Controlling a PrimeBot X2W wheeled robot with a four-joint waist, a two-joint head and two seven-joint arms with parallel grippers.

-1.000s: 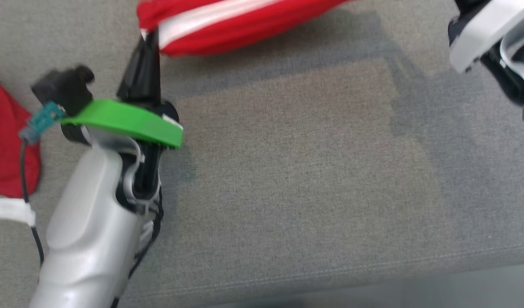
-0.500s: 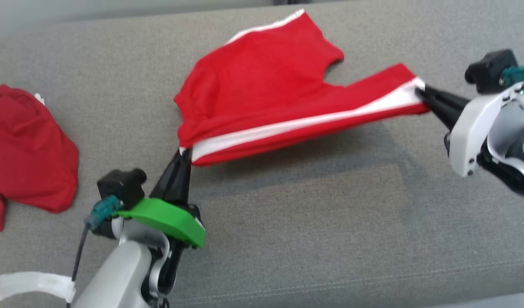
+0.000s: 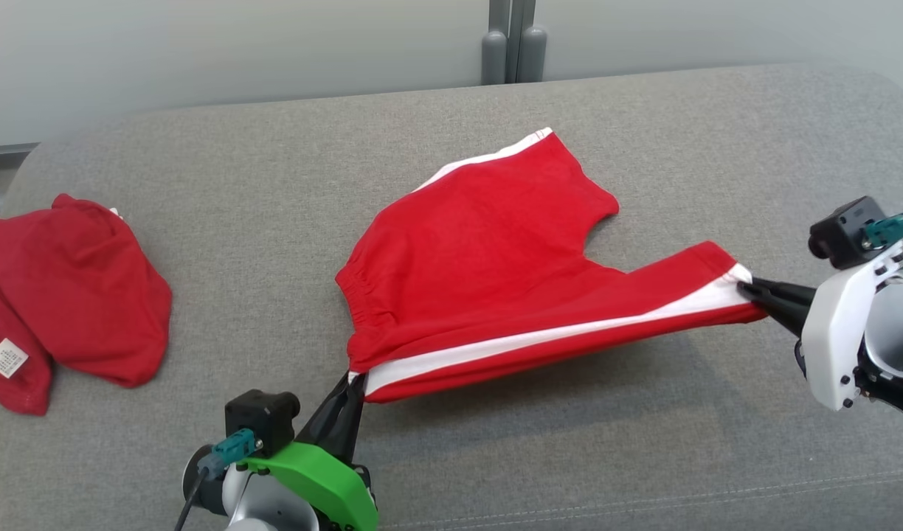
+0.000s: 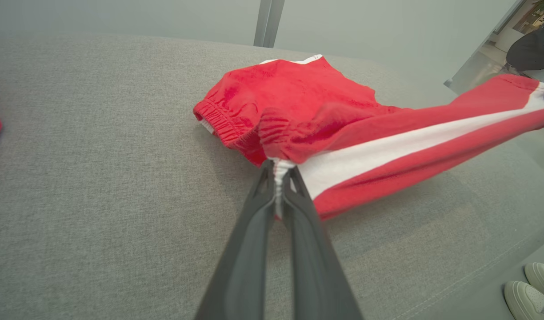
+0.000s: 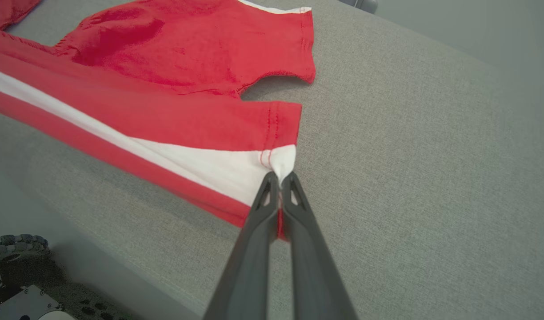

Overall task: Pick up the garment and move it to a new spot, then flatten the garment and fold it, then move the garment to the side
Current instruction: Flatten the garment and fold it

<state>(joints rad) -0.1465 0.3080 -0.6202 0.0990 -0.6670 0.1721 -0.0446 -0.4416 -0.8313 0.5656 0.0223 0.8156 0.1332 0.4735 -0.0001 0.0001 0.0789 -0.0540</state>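
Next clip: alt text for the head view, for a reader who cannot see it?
Red shorts with a white side stripe are pulled taut over a grey fabric surface: the left gripper pinches the waistband corner, the right gripper a leg hem. Another red garment lies crumpled at far left.

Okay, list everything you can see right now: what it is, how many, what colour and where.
shorts: one, red with white side stripes, far part lying on the couch, near edge stretched between the two grippers
second garment: one, red with a white label, crumpled on the couch at the left
couch: one, grey fabric, under both garments
post: one, grey, upright behind the couch
shoes: two, white, a person's, on the floor beside the couch
left gripper: one, dark, shut on the waistband corner of the shorts
right gripper: one, dark, shut on the leg hem of the shorts
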